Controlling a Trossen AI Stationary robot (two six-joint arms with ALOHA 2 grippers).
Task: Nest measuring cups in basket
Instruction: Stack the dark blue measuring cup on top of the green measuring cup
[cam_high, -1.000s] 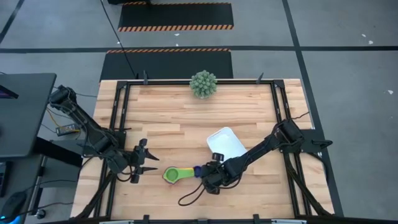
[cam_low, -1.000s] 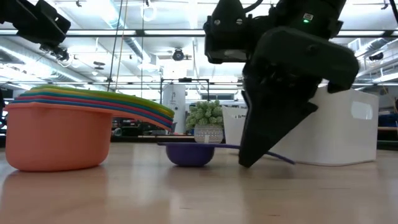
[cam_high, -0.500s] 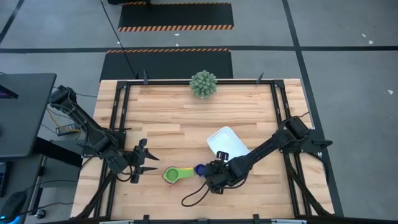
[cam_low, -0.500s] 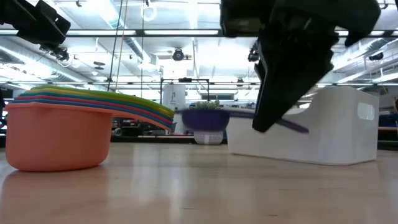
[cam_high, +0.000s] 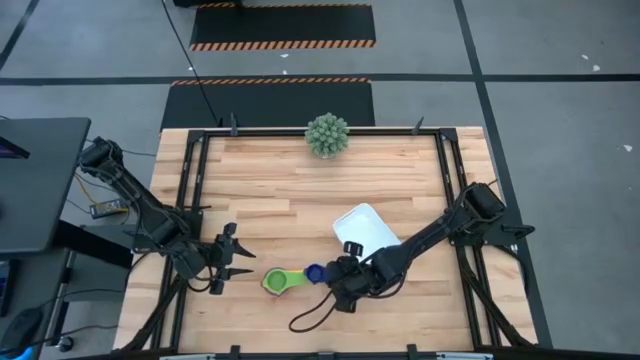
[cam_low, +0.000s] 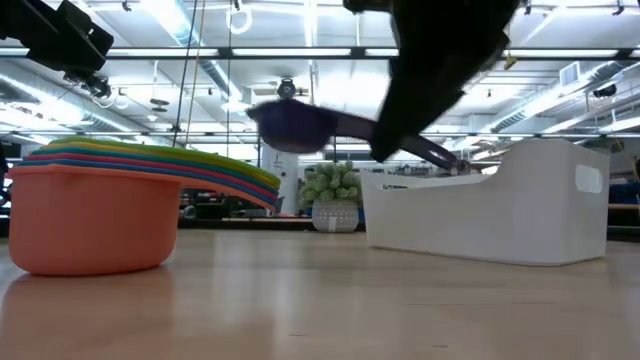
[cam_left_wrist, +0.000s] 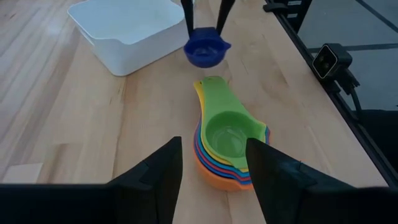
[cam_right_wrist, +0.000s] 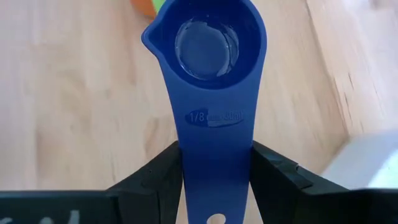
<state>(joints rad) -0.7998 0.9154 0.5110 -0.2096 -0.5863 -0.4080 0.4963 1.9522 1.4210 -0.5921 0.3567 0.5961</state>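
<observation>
My right claw (cam_high: 338, 275) grips the dark blue cup (cam_right_wrist: 205, 43) by its handle, above the bench (cam_high: 280, 190), near the nested cups (cam_left_wrist: 229, 146); my left claw (cam_high: 232, 262) waits open.

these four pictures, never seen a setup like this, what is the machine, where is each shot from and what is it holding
It is a robot with two dark arms at a wooden table, each ending in a two-finger gripper. One picture looks straight down, one looks level across the tabletop, and two come from cameras on the wrists. On the table are a white basket, a small green plant and a nested stack of coloured measuring cups. The right gripper holds a small dark blue cup by its handle, lifted off the table between stack and basket. The left gripper waits open beside the stack.
</observation>
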